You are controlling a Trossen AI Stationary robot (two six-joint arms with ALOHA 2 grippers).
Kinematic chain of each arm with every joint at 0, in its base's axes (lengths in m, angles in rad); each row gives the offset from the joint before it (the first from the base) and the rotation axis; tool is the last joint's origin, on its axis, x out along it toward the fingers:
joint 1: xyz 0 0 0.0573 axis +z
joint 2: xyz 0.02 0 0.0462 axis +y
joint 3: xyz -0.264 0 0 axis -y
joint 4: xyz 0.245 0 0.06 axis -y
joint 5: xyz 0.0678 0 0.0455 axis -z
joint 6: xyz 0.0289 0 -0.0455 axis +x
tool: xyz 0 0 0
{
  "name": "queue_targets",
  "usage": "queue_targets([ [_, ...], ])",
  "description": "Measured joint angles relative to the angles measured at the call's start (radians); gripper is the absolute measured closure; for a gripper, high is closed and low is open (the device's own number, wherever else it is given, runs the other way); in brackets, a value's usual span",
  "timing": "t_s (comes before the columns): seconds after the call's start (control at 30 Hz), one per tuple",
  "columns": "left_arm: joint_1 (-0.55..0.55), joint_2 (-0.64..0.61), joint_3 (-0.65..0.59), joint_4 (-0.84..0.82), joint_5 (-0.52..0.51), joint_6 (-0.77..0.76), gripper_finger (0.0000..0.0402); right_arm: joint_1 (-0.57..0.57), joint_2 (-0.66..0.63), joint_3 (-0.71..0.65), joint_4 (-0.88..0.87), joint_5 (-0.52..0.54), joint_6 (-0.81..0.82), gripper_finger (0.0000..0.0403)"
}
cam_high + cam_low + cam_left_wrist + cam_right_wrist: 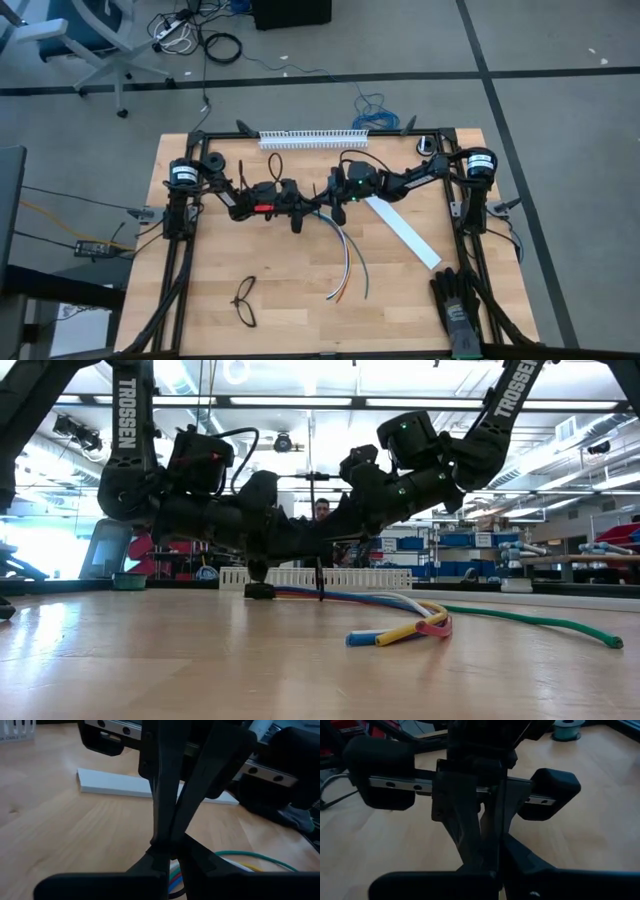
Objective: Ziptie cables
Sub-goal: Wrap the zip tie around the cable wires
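Wooden worktop (200, 300), mid-back: I've both claws meeting over the cables' (345, 255) dark end — left claw (297, 212) clamped on the ziptie, right claw (335, 200) together on it too (320, 575). Next, I judge — cinching it.

White capital letters spell "TROSSEN" down the left arm (127, 415) at the upper left of the low view. The same word runs along the right arm (508, 392) at the upper right.

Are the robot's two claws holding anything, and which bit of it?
Both grippers meet over the dark joined end of the loose coloured cables. The left gripper seems shut on the ziptie above that end; the right gripper is shut, but on what cannot be told.
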Motion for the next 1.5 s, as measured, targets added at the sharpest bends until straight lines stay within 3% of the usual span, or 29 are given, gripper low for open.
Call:
queue_targets([
  [0.17, 0.001, 0.000, 0.000, -0.004, 0.002, -0.002, 0.0368, 0.001, 0.000, 0.000, -0.013, 0.042, -0.025, 0.0403],
  [0.43, 0.003, -0.003, 0.002, -0.013, -0.023, -0.026, 0.0367, 0.003, 0.003, -0.003, 0.060, 0.226, -0.165, 0.0403],
  [0.7, 0.003, -0.004, 0.003, -0.049, -0.014, -0.037, 0.0367, -0.001, 0.004, -0.004, 0.139, 0.340, -0.190, 0.0403],
  [1.5, -0.030, -0.003, 0.004, -0.209, -0.001, -0.045, 0.0366, -0.093, 0.004, -0.002, 0.386, 0.381, -0.118, 0.0403],
])
